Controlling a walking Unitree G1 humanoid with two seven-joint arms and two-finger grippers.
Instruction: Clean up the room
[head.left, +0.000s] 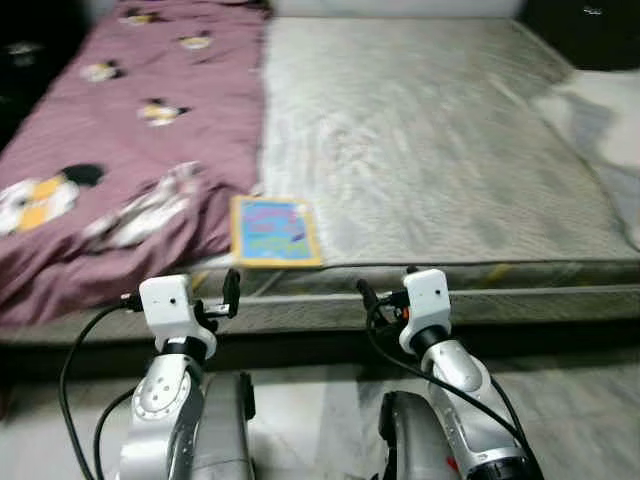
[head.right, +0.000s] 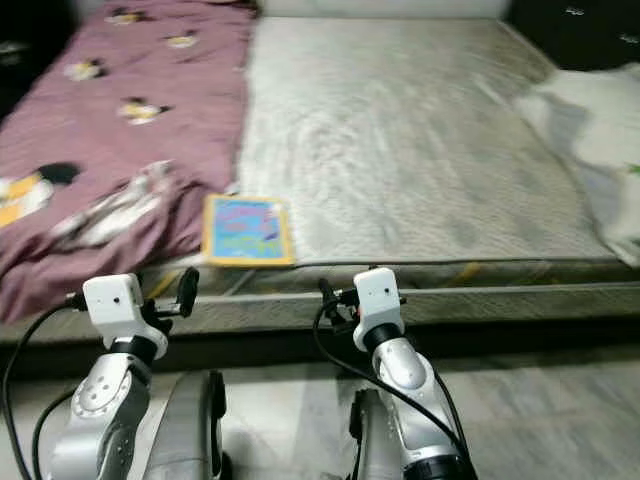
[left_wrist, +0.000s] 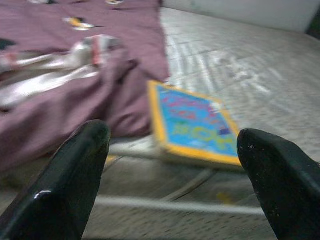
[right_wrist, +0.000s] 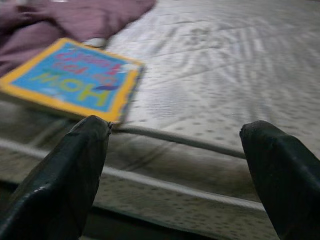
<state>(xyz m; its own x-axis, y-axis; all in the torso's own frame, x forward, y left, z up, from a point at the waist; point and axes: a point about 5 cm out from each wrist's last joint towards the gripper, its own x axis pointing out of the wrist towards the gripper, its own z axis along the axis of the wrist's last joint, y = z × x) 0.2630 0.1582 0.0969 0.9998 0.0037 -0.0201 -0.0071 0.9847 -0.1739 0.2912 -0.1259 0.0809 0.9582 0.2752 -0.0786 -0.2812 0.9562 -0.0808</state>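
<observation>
While the robot stands at the foot of a low bed (head.left: 420, 150), the bare grey mattress takes up most of the scene, its quilted surface running from the near edge to the far wall. A maroon blanket (head.left: 140, 130) printed with small cartoon figures covers the bed's left side, bunched and rumpled toward the near left corner. A pale pillow or cloth (head.left: 600, 130) lies at the bed's right edge; it is too blurred to say which. Below the bed's near edge is a light tiled floor (head.left: 580, 420).

A book (head.left: 274, 231) lies flat on the mattress at the near edge, just beside the blanket's rumpled fold. It is thin and rectangular, with a bright blue cover, a yellow border and colourful lettering, blurred but for the large word "HOW".

Both silver arms reach forward, just short of the bed's near edge. The left gripper (left_wrist: 175, 175) hovers below and left of the book, its two black fingers spread wide, holding nothing. The right gripper (right_wrist: 175, 175) hovers to the book's right, fingers likewise spread apart and empty.
</observation>
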